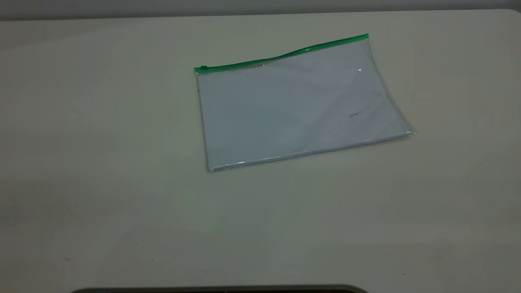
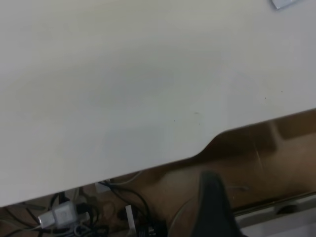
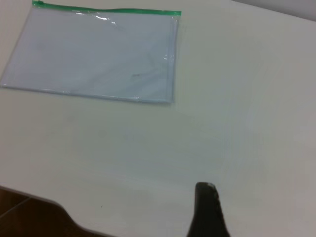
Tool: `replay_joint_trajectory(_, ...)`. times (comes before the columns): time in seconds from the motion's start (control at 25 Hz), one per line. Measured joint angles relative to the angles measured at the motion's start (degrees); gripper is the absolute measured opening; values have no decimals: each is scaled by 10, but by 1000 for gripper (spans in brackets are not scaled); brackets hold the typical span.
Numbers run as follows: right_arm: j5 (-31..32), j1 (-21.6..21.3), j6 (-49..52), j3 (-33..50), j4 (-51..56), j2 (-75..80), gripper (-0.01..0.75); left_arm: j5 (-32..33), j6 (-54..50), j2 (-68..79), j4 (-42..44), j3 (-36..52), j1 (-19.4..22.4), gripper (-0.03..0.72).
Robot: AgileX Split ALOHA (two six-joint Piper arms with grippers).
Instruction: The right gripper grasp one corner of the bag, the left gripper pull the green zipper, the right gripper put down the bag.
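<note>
Exterior view: bag [image 1: 297, 106] lies flat on the table [image 1: 101, 162], upper centre-right of frame; green zipper [image 1: 281, 55] along its far edge, slider tab [image 1: 203, 68] at the left end.

Left wrist view: left gripper [image 2: 215, 207], one dark finger at bottom edge; jaw state cannot be told. Possibly a bag corner at top right.

Right wrist view: bag [image 3: 94, 57] upper left; right gripper [image 3: 207, 212] at bottom edge, well apart from it; jaw state unclear.

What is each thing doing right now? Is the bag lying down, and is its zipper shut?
bag: lying flat on the table, nothing touching it.
green zipper: looks shut, slider at its left end in the exterior view.
left tool: away from the bag.
right tool: away from the bag.
</note>
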Motion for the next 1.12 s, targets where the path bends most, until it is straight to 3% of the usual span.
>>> replay_joint_trajectory(0.68,-4,0,0,0,0,0,579,0,0,-3,0,0,1,586)
replay_joint_trajectory(0.76,-4,0,0,0,0,0,579,-2,0,-16,-1,0,17,586)
replay_joint_trajectory(1.0,-4,0,0,0,0,0,578,-2,0,-81,-2,0,128,586)
replay_joint_trajectory(1.12,-4,0,0,0,0,0,578,-1,0,-118,-2,0,138,586)
